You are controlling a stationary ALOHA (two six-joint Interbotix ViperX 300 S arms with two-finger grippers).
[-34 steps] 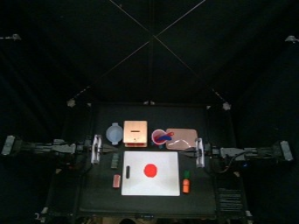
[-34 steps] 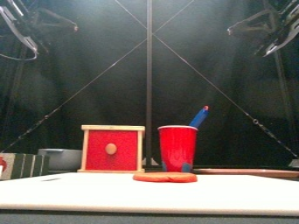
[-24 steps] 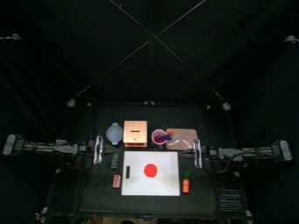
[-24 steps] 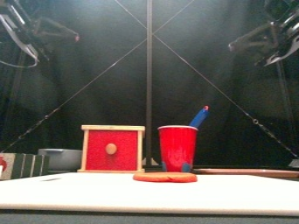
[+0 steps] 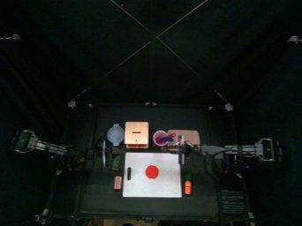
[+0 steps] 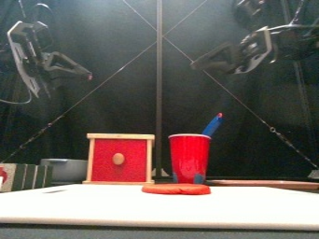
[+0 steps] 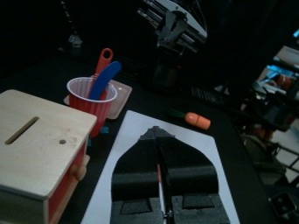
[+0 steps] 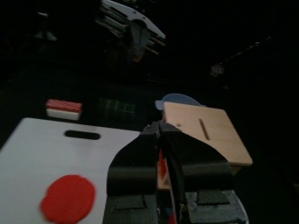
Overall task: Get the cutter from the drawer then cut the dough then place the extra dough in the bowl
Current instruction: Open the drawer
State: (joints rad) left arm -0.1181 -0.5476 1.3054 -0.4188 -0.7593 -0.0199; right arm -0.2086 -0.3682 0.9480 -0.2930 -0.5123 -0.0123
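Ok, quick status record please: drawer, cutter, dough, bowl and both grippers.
drawer: closed, red drawer front flat against the wooden box
cutter: not in view
dough: whole red disc, uncut, on the white board
bowl: beside the box, on the left arm's side
left gripper: shut, empty, raised above the table
right gripper: shut, empty, raised above the table

Overhead and table-level front cameras share dough (image 5: 150,172).
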